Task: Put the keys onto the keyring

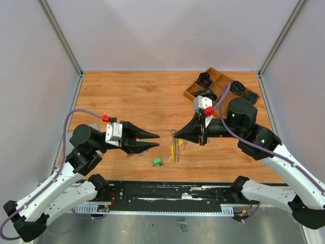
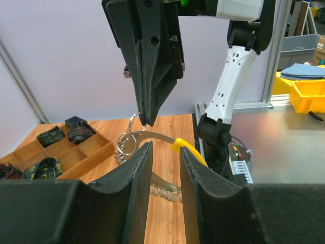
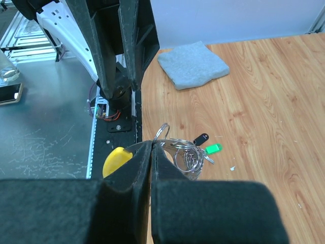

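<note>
Tabletop (image 1: 127,96): right jaws tight on keyring (image 3: 117,160)

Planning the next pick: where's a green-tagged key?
Top view: a green-tagged key lies on the wooden table near its front edge, centre-left, just left of the keyring.

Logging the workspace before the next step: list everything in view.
keyring: one, silvery wire with a yellow curved piece, hanging from the right tool
green key tags: two, green, on the table beside the keyring
black key tag: one, black, next to a green one
wooden tray: one, brown, far right corner of the table
dark items: several, black, in the tray's compartments
grey pad: one, grey, left side of the table
yellow bin: at least one, yellow, off the table
left tool: one, black, jaws apart, facing the keyring
right tool: one, black, shut on the keyring
</note>
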`<state>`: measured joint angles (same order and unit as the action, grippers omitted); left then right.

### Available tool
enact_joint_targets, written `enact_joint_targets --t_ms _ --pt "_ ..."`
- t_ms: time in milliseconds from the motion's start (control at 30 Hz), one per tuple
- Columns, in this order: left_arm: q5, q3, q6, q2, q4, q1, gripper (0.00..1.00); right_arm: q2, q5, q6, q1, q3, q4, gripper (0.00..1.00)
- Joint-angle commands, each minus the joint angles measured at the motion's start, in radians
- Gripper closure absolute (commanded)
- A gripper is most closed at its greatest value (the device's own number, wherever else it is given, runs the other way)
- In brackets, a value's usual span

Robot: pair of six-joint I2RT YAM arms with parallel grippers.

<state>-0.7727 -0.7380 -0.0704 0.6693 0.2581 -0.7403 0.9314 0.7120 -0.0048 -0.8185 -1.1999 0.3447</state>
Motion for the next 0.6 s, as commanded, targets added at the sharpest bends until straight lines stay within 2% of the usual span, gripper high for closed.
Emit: enact_joint_targets --t_ms 0,567 --pt "0.0 0.014 0.01 0.004 0.038 -0.019 0.67 0.008 0.026 -0.009 0.011 -0.051 -0.044 0.99" --pt "0.045 0.015 -0.009 0.074 0.092 -0.025 0.67 0.024 0.12 -0.017 0.01 -0.049 -0.079 0.99"
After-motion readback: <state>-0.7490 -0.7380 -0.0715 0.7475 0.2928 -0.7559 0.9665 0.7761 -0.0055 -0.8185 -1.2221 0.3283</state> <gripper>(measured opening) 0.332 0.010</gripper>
